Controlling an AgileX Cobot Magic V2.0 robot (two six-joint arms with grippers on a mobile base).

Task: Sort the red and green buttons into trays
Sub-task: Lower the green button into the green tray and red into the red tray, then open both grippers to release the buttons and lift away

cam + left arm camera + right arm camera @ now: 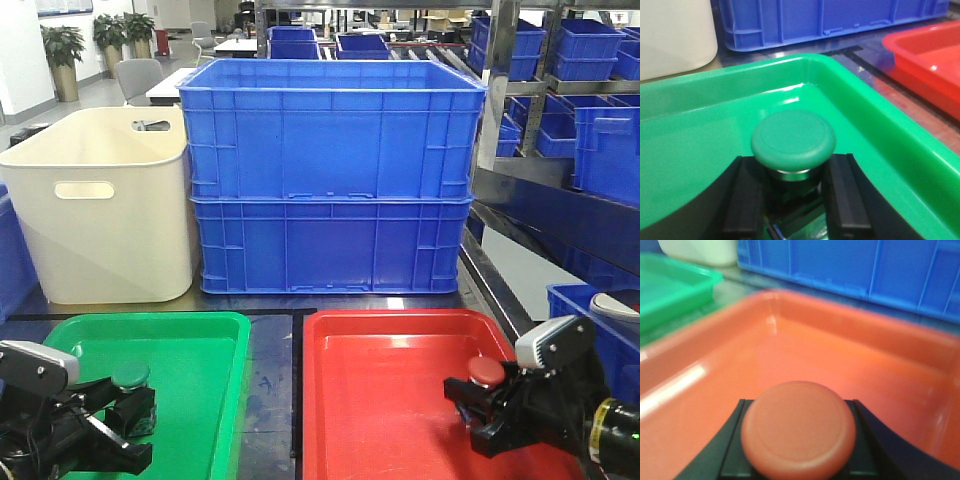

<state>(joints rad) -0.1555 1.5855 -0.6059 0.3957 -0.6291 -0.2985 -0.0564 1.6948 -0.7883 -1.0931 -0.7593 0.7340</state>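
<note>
The green button stands upright over the green tray, its black body held between the fingers of my left gripper, which is shut on it. Over the red tray my right gripper is shut on the red button, cap up. The red cap hides its switch body in the right wrist view.
Behind the trays stand two stacked blue crates and a cream tub with handle slots. A shelf rack with more blue crates runs along the right. A dark strip of table separates the trays.
</note>
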